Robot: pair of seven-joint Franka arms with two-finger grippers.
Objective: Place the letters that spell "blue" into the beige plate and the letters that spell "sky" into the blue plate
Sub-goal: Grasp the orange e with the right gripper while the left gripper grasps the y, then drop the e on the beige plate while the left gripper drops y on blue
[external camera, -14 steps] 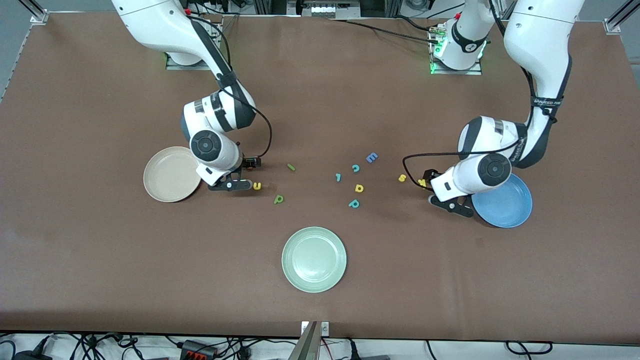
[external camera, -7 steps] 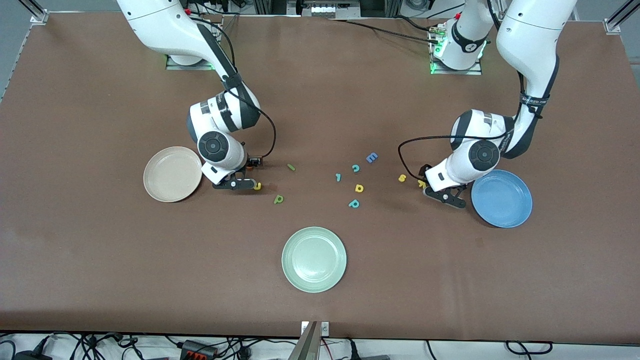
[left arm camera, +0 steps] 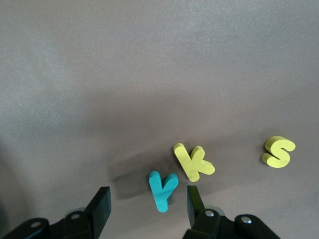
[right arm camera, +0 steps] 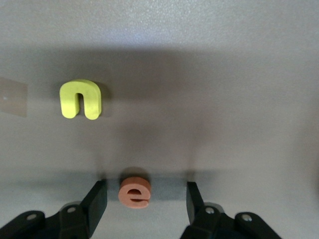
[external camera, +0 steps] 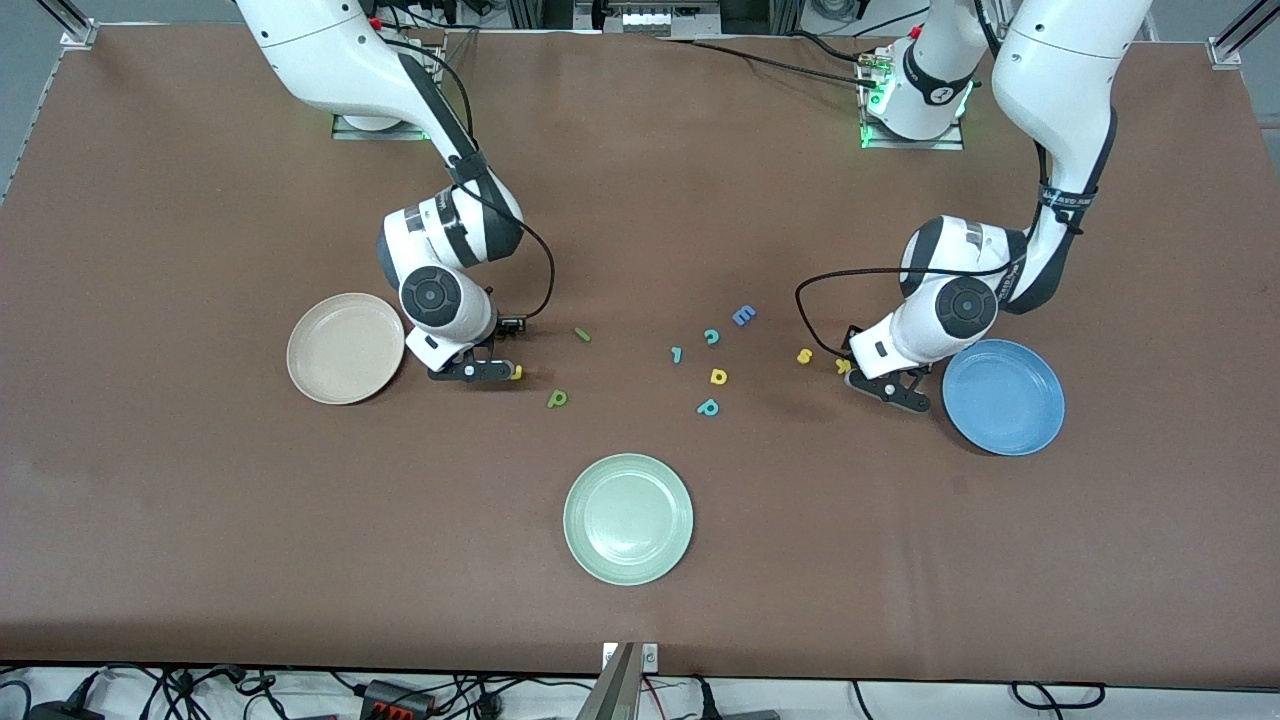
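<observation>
I see one brown table point(external camera: 200, 500) carrying everything. Three plates rest on it: a beige plate point(external camera: 345, 348) toward the right arm's end, a blue plate point(external camera: 1003, 397) toward the left arm's end, and a pale green plate point(external camera: 628, 518) nearest the front camera. Small letters lie flat between the beige and blue plates: orange e point(right arm camera: 135, 193), yellow u point(right arm camera: 81, 99), green bar point(external camera: 581, 334), green b point(external camera: 557, 399), teal c point(external camera: 711, 336), blue m point(external camera: 743, 316), yellow s point(external camera: 804, 356), yellow k point(left arm camera: 193, 162) near teal y point(left arm camera: 162, 189).

Orange e point(right arm camera: 135, 193), yellow u point(right arm camera: 80, 99), k point(left arm camera: 193, 161) and s point(left arm camera: 278, 151), teal y point(left arm camera: 162, 189), brown table point(external camera: 200, 520).
</observation>
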